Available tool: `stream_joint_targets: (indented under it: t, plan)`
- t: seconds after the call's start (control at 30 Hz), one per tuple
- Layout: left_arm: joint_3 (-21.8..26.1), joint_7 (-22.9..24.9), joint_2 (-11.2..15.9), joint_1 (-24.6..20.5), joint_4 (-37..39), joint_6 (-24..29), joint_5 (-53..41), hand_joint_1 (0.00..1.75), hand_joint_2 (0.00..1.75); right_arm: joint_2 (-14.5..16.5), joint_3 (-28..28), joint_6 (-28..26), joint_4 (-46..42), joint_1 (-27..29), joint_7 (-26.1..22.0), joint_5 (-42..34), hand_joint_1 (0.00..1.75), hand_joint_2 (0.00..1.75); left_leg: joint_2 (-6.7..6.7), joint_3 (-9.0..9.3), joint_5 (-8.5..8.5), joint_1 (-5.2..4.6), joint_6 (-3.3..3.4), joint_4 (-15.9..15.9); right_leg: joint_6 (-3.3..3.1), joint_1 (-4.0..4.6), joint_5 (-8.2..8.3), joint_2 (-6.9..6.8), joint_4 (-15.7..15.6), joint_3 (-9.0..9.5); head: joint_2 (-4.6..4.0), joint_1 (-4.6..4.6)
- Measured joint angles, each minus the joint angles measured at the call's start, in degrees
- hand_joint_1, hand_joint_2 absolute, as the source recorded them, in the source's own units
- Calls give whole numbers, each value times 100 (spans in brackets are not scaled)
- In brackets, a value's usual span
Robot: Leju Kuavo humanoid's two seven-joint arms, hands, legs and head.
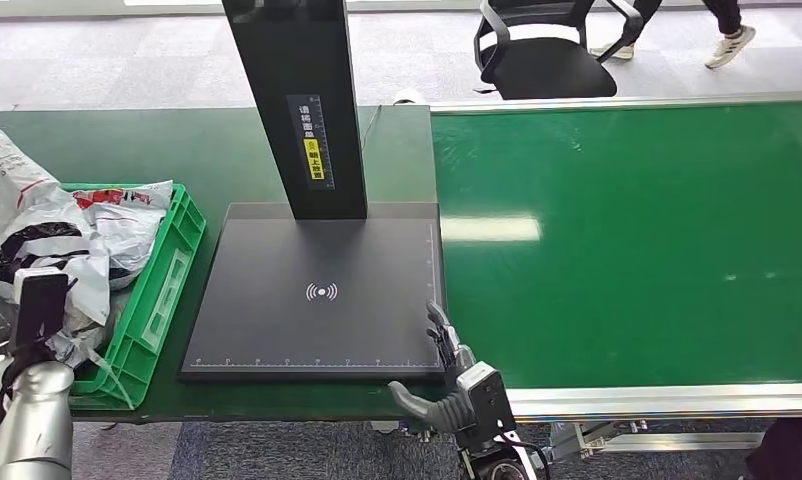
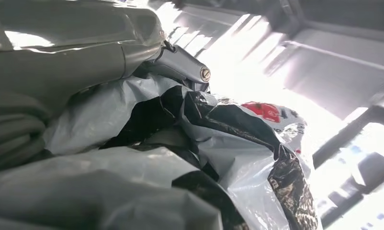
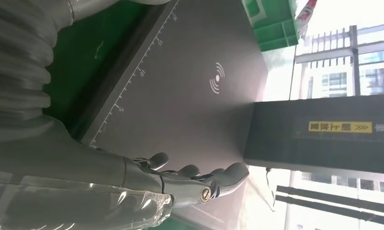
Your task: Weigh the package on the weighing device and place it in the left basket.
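A dark green table (image 1: 117,140) is carrying a flat black weighing platform (image 1: 317,300), bare of any package. Grey plastic mailer packages (image 1: 87,240) are sitting heaped in the green plastic basket (image 1: 167,290), so placing looks done. The left hand (image 2: 61,62) is lying against them, its grip unclear; the right hand (image 1: 455,385) is hovering open-fingered.

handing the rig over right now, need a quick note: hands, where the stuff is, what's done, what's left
Left hand: down in the basket, lying against the packages; whether it grips one cannot be told.
Right hand: open, holding nothing, at the scale's near right corner.
Things: grey packages piled in the green basket left of the scale; the scale plate and the belt hold nothing.
Done: by how things lie, packages already binned.
Left: free the left hand; no package waits on the belt.
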Motion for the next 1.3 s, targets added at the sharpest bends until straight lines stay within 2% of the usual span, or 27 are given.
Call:
stream_joint_targets:
  t: [0.03,0.13,0.17,0.5,1.0,1.07,1.13,1.23,1.3]
  plan:
    - [36,7,41,-60,118,-3,-2,134,175,2,-1,9,-9,-1,10,7,0,175,0,8,0,0,-2,-4,-2,0,-1,0,0,6,0,0]
    - [149,55,158,-203,415,-53,-26,15,175,3,-4,29,-12,-2,33,30,0,175,5,28,6,2,-11,-17,-11,1,1,1,2,19,0,0]
    - [184,85,207,-239,495,-86,-39,0,175,3,-4,33,-12,-1,35,35,0,175,7,31,10,4,-17,-19,-16,4,4,3,3,16,0,-1]
    - [445,62,749,-648,1025,-546,111,0,175,2,-13,36,-12,45,38,51,0,175,14,8,31,30,-43,-19,-41,31,21,8,9,-18,0,2]
    - [530,-241,761,-622,908,-670,569,0,175,3,-13,21,-12,67,38,77,0,175,17,-10,30,30,-44,-18,-41,31,21,9,8,-36,0,1]
    - [531,-482,646,-395,571,-794,918,0,175,3,-13,-19,-12,73,38,85,0,175,25,-10,28,28,-45,-18,-41,29,21,15,7,-39,0,1]
    - [496,-767,386,95,-150,-829,1328,0,175,3,-13,-78,-17,94,37,92,0,175,37,-9,22,23,-44,-18,-40,24,20,25,4,-42,0,1]
    - [217,-1106,-264,1281,-1804,-544,1606,0,175,2,-14,-174,-51,155,36,92,0,175,63,-6,-1,10,-36,-17,-33,11,15,50,-4,-45,0,2]
    - [-189,-1191,-716,2157,-2943,-173,1565,0,175,-5,-15,-230,-78,196,37,83,0,175,73,-6,-15,4,-26,-16,-22,5,9,62,-12,-45,0,3]
